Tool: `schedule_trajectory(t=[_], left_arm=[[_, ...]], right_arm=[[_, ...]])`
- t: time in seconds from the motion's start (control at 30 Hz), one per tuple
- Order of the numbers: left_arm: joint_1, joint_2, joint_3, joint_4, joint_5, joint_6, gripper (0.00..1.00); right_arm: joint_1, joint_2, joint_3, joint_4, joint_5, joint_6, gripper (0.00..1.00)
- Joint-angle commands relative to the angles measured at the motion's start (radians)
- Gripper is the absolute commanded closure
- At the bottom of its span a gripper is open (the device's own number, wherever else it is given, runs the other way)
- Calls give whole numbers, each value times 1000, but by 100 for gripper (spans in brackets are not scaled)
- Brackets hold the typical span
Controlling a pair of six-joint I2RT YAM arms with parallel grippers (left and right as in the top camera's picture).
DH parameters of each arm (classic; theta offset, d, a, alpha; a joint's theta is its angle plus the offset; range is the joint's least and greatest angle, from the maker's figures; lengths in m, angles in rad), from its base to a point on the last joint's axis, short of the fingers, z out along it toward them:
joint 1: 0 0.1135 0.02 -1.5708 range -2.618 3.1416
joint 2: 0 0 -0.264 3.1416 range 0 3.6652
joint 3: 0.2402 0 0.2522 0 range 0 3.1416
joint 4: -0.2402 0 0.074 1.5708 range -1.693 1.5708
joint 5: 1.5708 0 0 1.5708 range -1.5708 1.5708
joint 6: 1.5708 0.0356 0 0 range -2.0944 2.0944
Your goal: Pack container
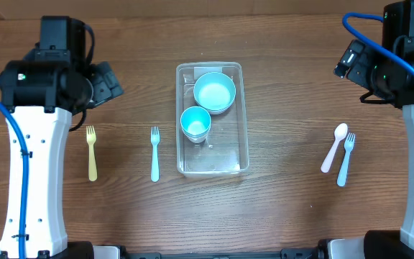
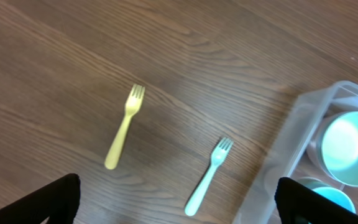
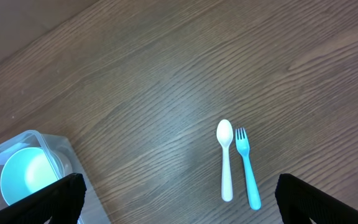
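The clear rectangular container sits mid-table and holds a light-blue bowl and a light-blue cup. A yellow fork and a light-blue fork lie to its left; both show in the left wrist view, yellow and blue. A white spoon and a blue fork lie to its right, also in the right wrist view. My left gripper is open and empty above the left forks. My right gripper is open and empty, high above the table.
The container's corner shows in the left wrist view and in the right wrist view. The wooden table lies bare between the container and the cutlery on both sides.
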Motion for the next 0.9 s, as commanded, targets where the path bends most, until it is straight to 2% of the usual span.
schedule_trajectory(t=[0.0,0.3,0.37,0.43,0.6,0.7,0.77,0.87], left_arm=[[18,5,13,-5,13,-13,0],[17,5,13,-5,15,-13,0],[17,5,13,-4,15,-13,0],[17,5,13,-5,15,-13,0],[17,5,13,-4,15,-13,0],[17,5,13,-4,15,-13,0],[17,5,13,-4,15,-13,0],[17,5,13,-4,15,-13,0]], right_arm=[[-2,-8,6,5,0,2,0],[-2,-8,6,42,3,-1,0],[-2,-9,7,-64,-7,-144,0],[-2,-19,7,-130,9,-157,0],[-2,-264,-7,-176,5,-78,0],[-2,-444,-119,-176,-23,-77,0],[-2,-482,-221,-176,-14,-66,0],[-2,-486,-464,-130,60,10,0]])
